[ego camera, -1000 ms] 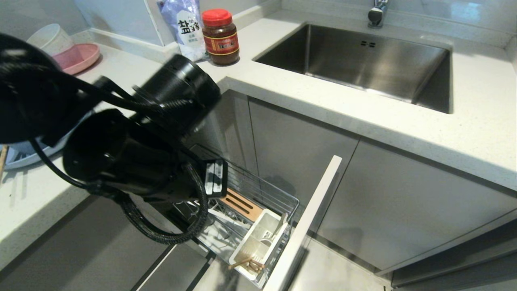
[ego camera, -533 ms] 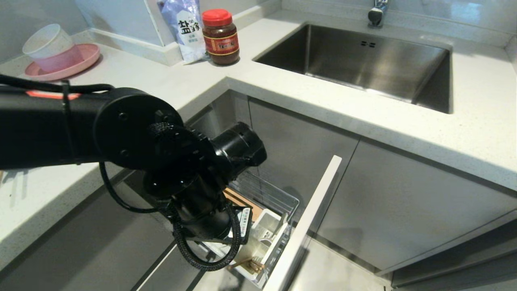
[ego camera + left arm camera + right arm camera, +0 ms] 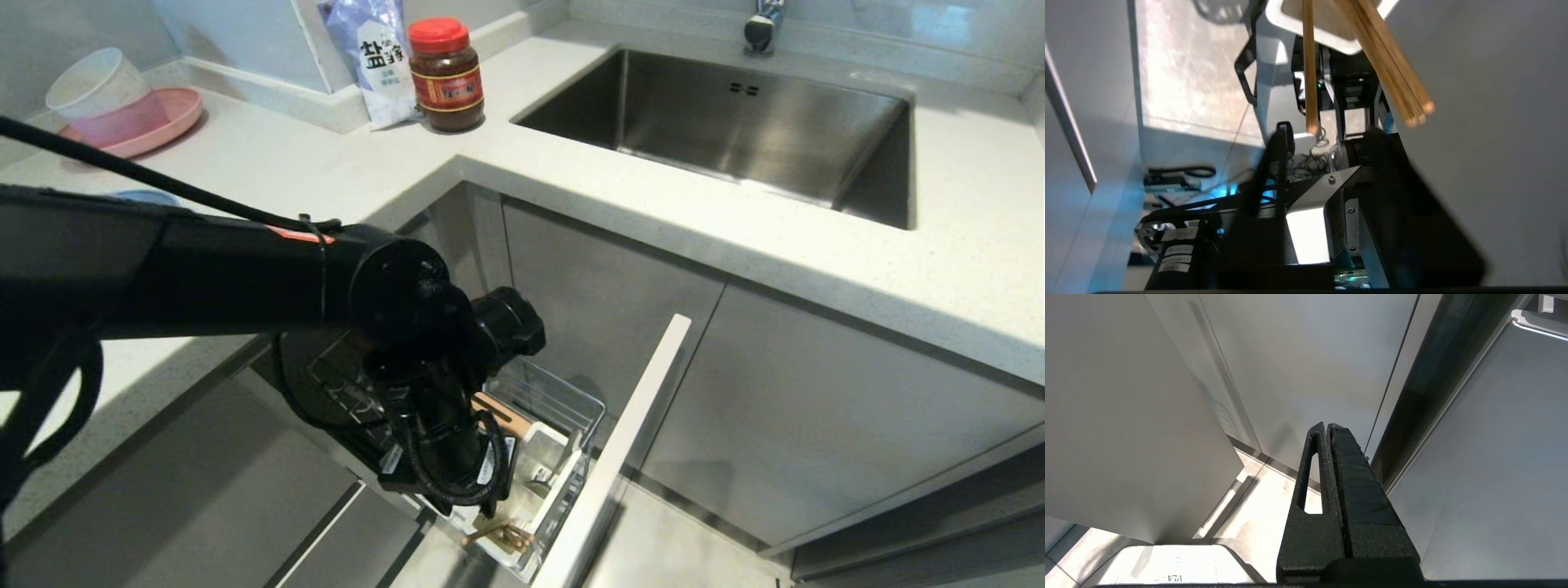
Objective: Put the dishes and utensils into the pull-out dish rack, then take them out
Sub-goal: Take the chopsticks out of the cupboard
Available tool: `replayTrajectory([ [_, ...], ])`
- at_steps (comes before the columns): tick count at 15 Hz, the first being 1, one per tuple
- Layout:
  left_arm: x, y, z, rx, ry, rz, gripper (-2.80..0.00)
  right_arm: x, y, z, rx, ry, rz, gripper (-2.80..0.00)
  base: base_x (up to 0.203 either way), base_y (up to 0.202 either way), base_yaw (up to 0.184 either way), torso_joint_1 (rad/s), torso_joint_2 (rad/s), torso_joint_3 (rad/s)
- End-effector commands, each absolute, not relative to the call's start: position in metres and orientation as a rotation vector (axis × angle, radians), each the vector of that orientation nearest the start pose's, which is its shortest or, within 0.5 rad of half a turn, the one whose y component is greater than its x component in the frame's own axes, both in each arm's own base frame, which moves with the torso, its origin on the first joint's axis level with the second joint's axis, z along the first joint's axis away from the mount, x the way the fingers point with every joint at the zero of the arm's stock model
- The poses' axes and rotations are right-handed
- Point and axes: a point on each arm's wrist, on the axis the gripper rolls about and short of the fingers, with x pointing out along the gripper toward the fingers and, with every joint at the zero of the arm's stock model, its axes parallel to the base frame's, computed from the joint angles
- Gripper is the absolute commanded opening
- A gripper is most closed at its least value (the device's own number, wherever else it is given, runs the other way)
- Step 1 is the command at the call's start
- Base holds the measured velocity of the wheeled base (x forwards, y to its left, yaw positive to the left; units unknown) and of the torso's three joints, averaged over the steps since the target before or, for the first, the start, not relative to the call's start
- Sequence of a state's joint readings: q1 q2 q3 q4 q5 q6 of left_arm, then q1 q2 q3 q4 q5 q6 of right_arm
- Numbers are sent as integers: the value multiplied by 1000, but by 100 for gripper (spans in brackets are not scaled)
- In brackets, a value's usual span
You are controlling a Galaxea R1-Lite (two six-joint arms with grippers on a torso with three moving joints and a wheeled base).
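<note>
Above the white plastic caddy (image 3: pixel 545 472), slim wooden chopsticks (image 3: pixel 1386 61) by the left gripper (image 3: pixel 490 510), grip unclear

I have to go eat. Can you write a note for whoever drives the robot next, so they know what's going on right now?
Left pincer: open, down in the rack, over the caddy, holding nothing.
Right pincer: shut, parked low by the cabinet fronts.
Things: chopsticks stand in the caddy's near end. A blue dish peeks out on the counter behind the left arm. Part of the rack is hidden by the arm.
Done: rack pulled out, chopsticks in.
Left: lift the arm clear, check for the cutlery, load the blue dish, then unload everything.
</note>
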State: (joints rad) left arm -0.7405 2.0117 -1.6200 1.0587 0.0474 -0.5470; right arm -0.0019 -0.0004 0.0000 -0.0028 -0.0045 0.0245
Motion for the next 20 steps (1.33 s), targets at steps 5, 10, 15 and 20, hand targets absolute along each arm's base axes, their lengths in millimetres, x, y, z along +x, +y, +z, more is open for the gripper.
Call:
replayTrajectory([
  [5, 278, -221, 130, 134, 1565, -61, 0, -23, 0, 75, 25, -6, -6, -280, 0, 0, 0, 0, 0, 0],
  [10, 288, -219, 109, 172, 1644, -16, 0, -23, 0, 75, 25, -6, -8, -280, 0, 0, 0, 0, 0, 0],
  [15, 286, -219, 100, 201, 1706, 4, 0, -23, 0, 75, 25, -6, -7, -280, 0, 0, 0, 0, 0, 0],
  [20, 286, -225, 86, 219, 1743, 8, 0, -23, 0, 75, 25, -6, -6, -280, 0, 0, 0, 0, 0, 0],
])
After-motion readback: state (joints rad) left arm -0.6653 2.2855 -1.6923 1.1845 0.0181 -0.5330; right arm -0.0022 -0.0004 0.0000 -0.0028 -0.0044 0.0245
